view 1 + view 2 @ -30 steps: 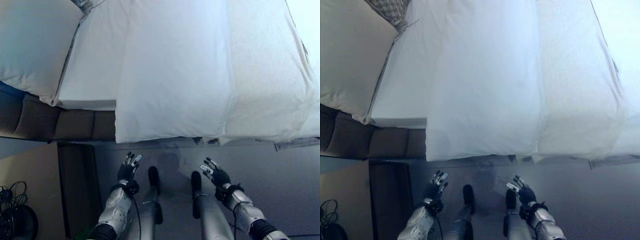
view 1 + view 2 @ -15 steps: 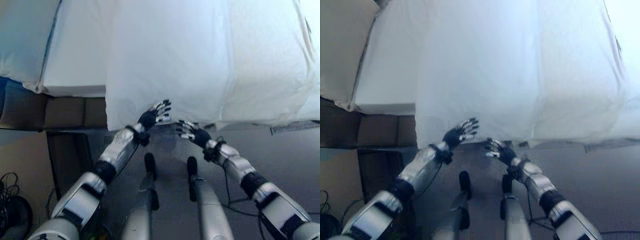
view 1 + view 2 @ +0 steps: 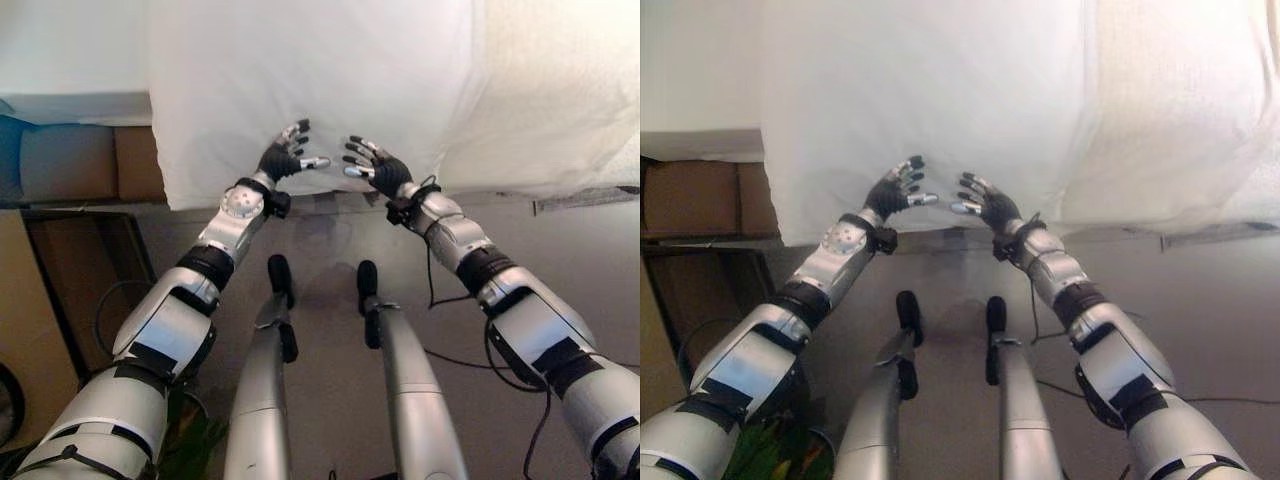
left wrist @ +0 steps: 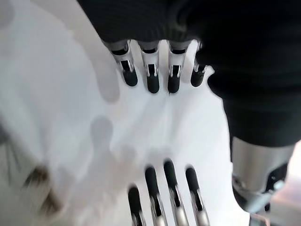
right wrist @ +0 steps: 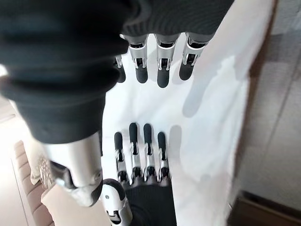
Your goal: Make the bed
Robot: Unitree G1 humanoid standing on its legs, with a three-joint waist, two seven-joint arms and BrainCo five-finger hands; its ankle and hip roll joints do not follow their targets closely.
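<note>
White duvet (image 3: 310,90) — brown bed base (image 3: 90,160) — grey floor (image 3: 330,250).

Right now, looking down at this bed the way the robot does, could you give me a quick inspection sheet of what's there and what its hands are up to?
Surface: bed with a white textured cover, seen from its side.
Job's things: smooth white duvet draped over the bed's near edge, hanging toward the floor.
Clutter: nothing seen on the bed apart from pillows.
Hands: left hand and right hand are raised side by side at the duvet's lower edge, fingers spread and open, holding nothing; whether they touch the cloth cannot be told.
Cables: a coiled black one seen earlier at the far left, apart from the robot's own.
Surroundings: grey floor; brown upholstered bed base exposed to the left of the duvet.
</note>
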